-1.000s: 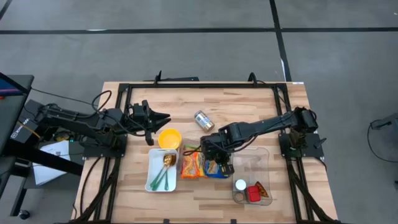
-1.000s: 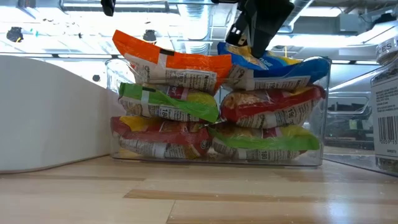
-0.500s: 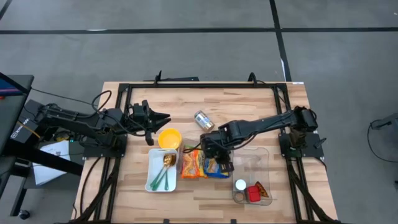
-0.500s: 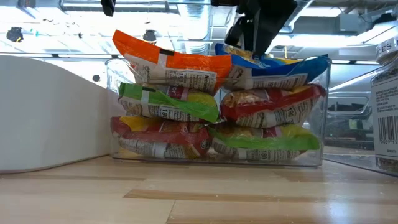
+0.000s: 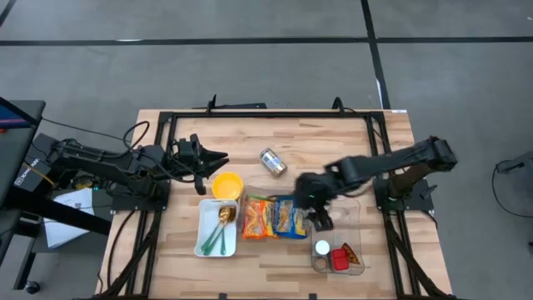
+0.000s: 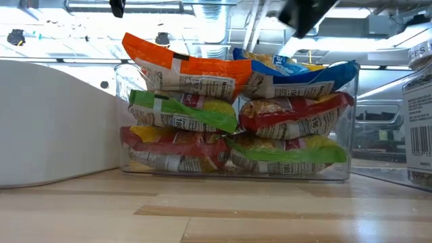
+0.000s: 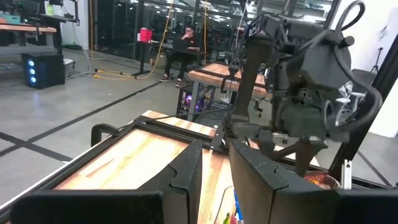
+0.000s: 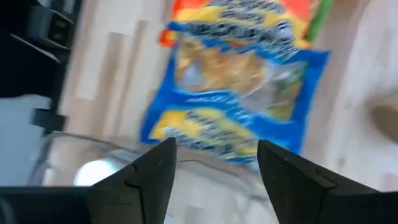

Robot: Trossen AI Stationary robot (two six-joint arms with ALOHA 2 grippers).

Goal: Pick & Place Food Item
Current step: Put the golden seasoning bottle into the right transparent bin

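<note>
A blue snack bag [image 5: 291,219] [image 6: 297,70] lies flat on top of the right stack of snack bags in a clear container [image 6: 350,162], beside an orange bag [image 5: 257,218] [image 6: 185,64] on the left stack. My right gripper [image 5: 321,217] [image 8: 214,163] hovers open above and to the right of the blue bag [image 8: 236,81], touching nothing. In the low view it shows only as a dark blur [image 6: 307,12] at the top. My left gripper [image 5: 208,157] [image 7: 215,177] waits level at the table's left, its fingers a little apart with nothing between them.
A tin can [image 5: 272,161] lies behind the bags. A yellow bowl [image 5: 226,185] and a white tray [image 5: 202,232] with green utensils stand left of them. A clear bin [image 5: 353,218] at the right holds a white-lidded jar [image 5: 321,247] and a red item [image 5: 341,259].
My right gripper has opened and let go of the blue bag, then risen and gone toward the table's right edge. The bag stays lying on top of the right stack in the clear container.
</note>
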